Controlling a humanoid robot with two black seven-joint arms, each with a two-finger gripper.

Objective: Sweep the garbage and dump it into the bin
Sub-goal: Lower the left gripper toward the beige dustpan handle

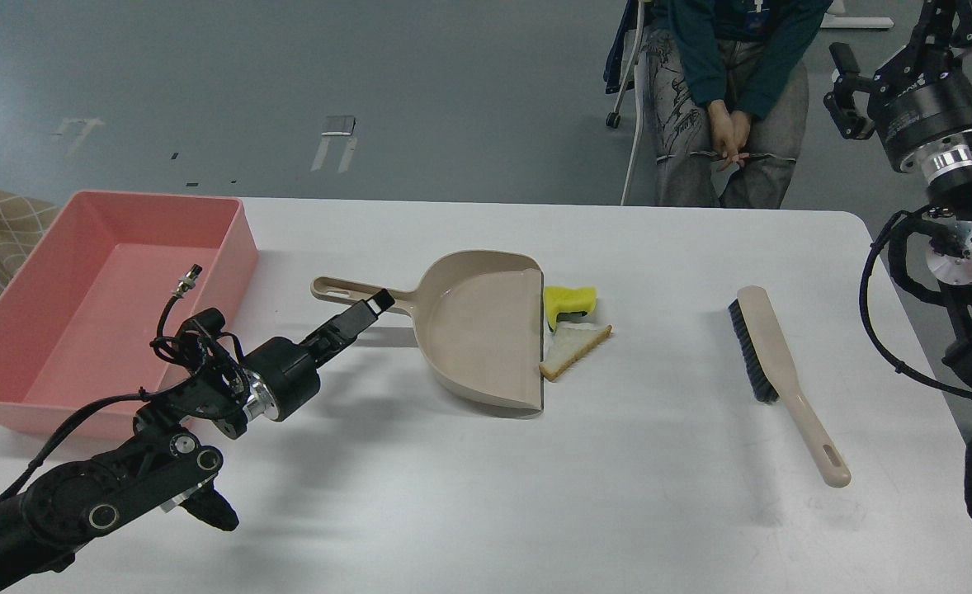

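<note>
Step in hand, by the look of it: taking hold of the beige dustpan point(478, 326) by its handle point(354, 292). Left gripper point(368, 311) hovering right at that handle, close to where it joins the pan; fingers seen edge-on and dark, so impossible to tell whether spread or closed, or whether already touching the handle. To do it well: close squarely across the handle rather than on its tip, keep the pan's lip flat on the white counter point(535, 478), and avoid nudging the pan away from the scraps.

Right gripper point(845, 87) raised high at the right edge, well apart from everything on the counter; fingers apparently spread and holding nothing. Brush point(771, 363) lying untouched to the right, bristles facing the dustpan, well apart from it.

Garbage on the counter just off the pan's open edge: yellow sponge-like chunk point(570, 302) and, just in front of it, triangular bread slice point(574, 348), touching or nearly touching the pan's lip. Nothing swept yet.

Dustpan holding nothing. Pink bin point(7, 346) at the left end of the counter, also holding nothing.
</note>
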